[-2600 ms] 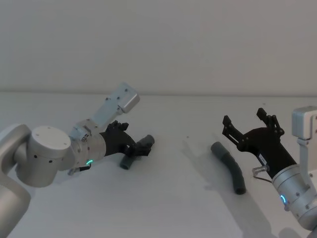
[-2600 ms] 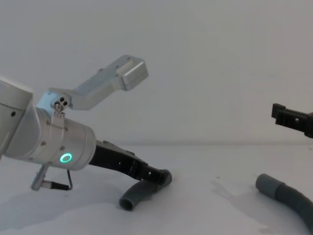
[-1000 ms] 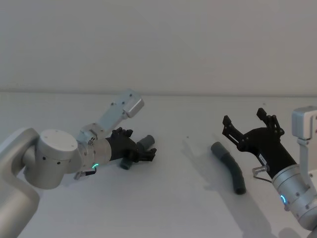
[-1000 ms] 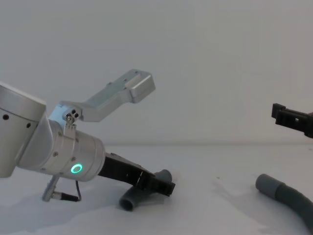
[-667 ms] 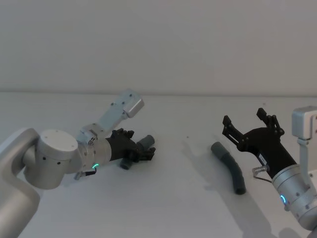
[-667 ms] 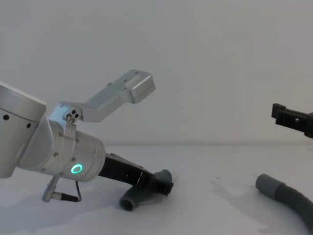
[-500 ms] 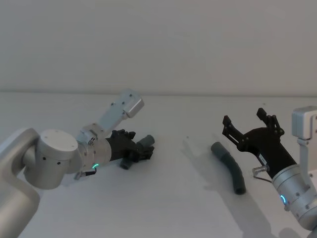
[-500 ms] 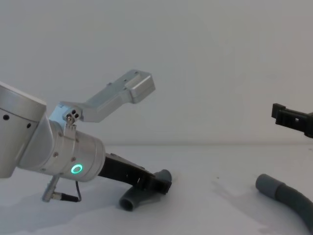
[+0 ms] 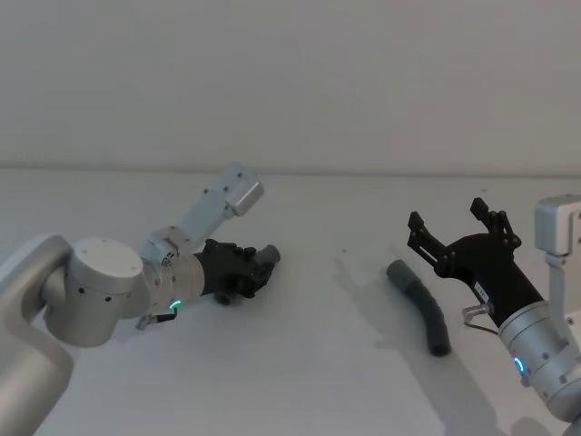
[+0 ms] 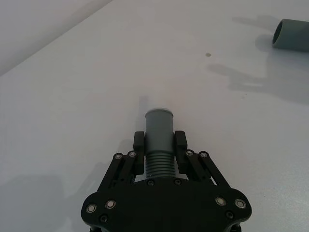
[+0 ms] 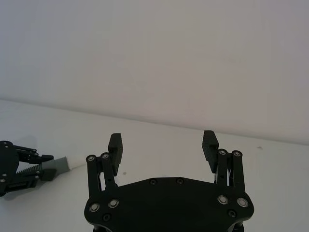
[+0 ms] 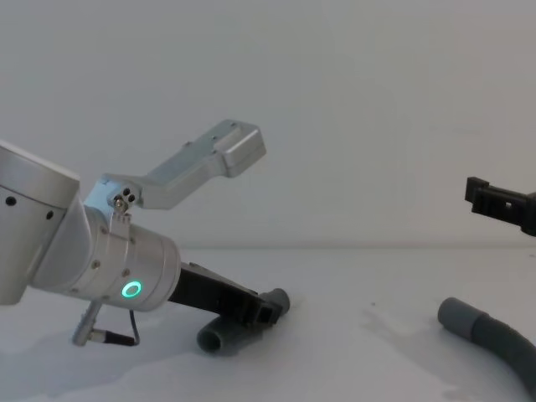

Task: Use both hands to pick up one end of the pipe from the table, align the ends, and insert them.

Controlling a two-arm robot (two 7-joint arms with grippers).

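The short curved piece of the pipe [image 10: 159, 126] lies on the white table [image 9: 318, 372] at the left. My left gripper [image 10: 160, 145] is shut on its ribbed part just behind the smooth cuff. From the chest, the piece [image 12: 214, 338] pokes out on both sides of the left gripper [image 12: 263, 311]. The longer piece [image 9: 424, 307] lies on the table at the right, its wide cuff [image 10: 291, 35] facing left. My right gripper [image 9: 449, 218] hangs open just right of that piece, above the table, holding nothing; its fingers [image 11: 115, 144] are spread wide.
A plain pale wall stands behind the table. A bare stretch of white tabletop [image 9: 336, 300] separates the two pieces. The left arm's silver bracket [image 12: 224, 149] sticks up above its wrist.
My left gripper's fingers have shut on the short piece, which has turned slightly and lies flatter. The right arm and the longer piece have not moved.
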